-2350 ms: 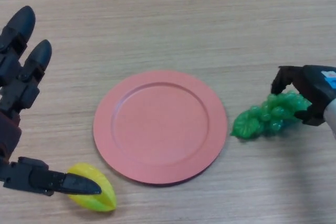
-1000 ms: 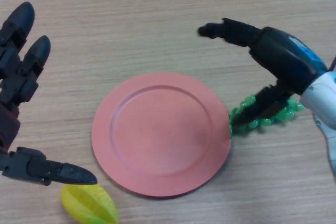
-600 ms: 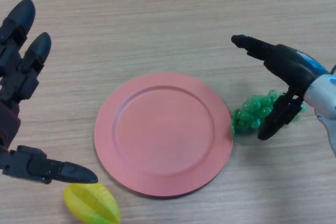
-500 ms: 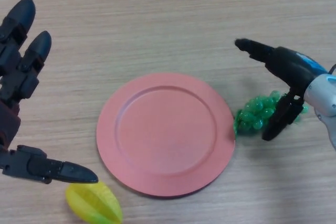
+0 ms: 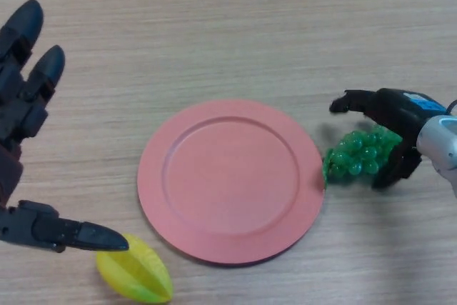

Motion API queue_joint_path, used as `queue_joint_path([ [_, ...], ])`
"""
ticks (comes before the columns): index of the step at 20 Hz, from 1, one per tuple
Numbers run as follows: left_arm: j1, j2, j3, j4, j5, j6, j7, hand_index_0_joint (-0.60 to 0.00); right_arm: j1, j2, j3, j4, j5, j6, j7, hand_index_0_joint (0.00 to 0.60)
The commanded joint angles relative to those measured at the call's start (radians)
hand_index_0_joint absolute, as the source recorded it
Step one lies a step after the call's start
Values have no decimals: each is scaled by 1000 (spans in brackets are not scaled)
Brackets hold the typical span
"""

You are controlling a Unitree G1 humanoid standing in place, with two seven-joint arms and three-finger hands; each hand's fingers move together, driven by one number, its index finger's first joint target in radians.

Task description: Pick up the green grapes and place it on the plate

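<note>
My right hand [image 5: 395, 116] curls round the grapes [image 5: 359, 155] on the table [image 5: 228, 41] beside the plate [image 5: 230, 180], and my left hand [image 5: 25, 116] is spread wide.

A wooden table [image 5: 235, 41] with a pale, light-brown surface fills nearly the whole view, its fine grain running from nine o'clock to three o'clock. Along the twelve o'clock edge the tabletop ends, and beyond it lies a narrow dark strip, greyish toward eleven o'clock; what it is cannot be told. Light falls evenly, with soft shadows.
</note>
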Motion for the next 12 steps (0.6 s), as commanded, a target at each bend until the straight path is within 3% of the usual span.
queue_joint_path([
  [1, -20, 29, 34, -34, -25, -143, 19, 0, -71, -31, -44, -50, 20, -43, -88, 600],
  [3, -23, 30, 22, -33, -13, -146, 19, 0, -57, -26, -49, -55, 20, -43, -89, 600],
  [7, -17, 24, 14, -32, -10, -157, 12, 0, -40, -53, -57, -115, -1, -47, -94, 600],
  [9, -14, 23, 14, -31, -11, -160, 8, 0, -21, -47, -97, -233, 57, -4, -1, 600],
  [12, -11, 22, 19, -33, -24, -151, 5, 0, 3, 11, -150, -533, 235, 224, 178, 600],
])
